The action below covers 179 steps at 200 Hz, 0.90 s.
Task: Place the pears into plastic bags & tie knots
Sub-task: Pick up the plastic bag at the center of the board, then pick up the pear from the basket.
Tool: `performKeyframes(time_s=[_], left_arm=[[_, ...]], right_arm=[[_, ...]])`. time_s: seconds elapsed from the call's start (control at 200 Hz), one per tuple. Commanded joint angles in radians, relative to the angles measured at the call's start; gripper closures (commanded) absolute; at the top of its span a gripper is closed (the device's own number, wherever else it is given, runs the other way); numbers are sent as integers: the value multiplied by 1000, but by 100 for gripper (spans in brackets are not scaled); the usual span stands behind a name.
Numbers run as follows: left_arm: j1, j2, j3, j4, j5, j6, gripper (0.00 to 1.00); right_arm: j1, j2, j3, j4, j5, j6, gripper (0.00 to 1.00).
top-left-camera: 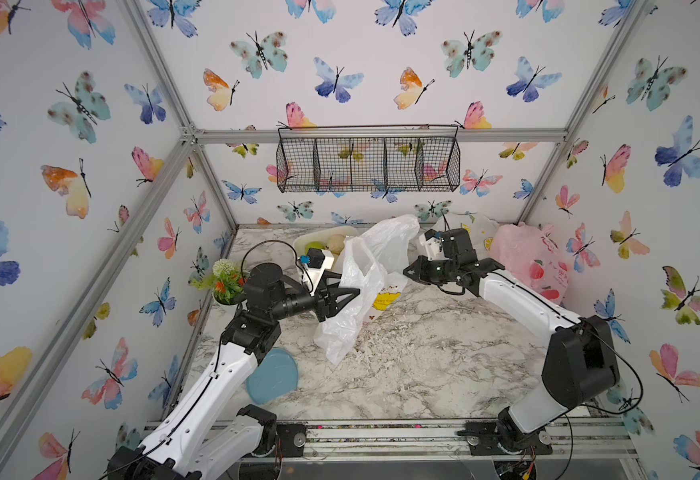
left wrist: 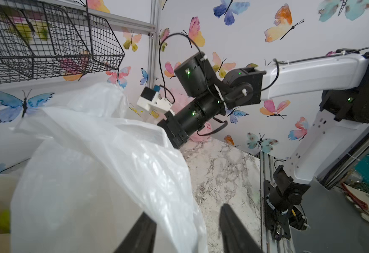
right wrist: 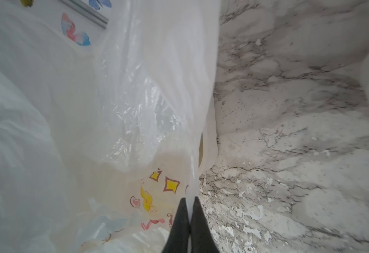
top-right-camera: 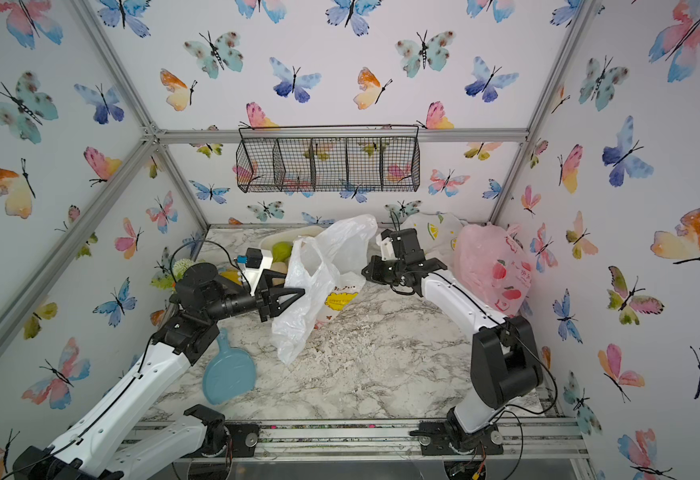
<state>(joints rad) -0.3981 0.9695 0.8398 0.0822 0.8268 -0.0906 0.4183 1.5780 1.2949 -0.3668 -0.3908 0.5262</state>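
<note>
With the white bag [top-left-camera: 356, 291] standing on the tabletop [top-left-camera: 423, 365], right jaws pinched shut on a thin strip of it and left jaws open, empty, around its edge, the left should close on one layer only, keeping the mouth open for pears [top-left-camera: 335, 243].

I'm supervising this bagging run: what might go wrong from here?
The right gripper pinches only a thin strip of the white bag; it may slip or tear. The left gripper is open beside the bag, so the mouth may sag shut. It also screens the tray of pears.
</note>
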Motion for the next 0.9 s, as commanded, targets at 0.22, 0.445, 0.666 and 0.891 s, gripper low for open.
performKeyframes(time_s=[0.22, 0.445, 0.666, 0.891], left_arm=[[34, -12, 233, -122, -152, -62, 15], [71, 189, 337, -292, -439, -57, 27], [45, 364, 339, -347, -507, -57, 29], [-40, 502, 287, -416, -737, -13, 18]], right_arm=[[-35, -54, 425, -575, 471, -358, 94], [-2, 37, 611, -685, 517, -395, 93], [15, 69, 410, -449, 412, -331, 92], [13, 150, 394, -310, 260, -260, 92]])
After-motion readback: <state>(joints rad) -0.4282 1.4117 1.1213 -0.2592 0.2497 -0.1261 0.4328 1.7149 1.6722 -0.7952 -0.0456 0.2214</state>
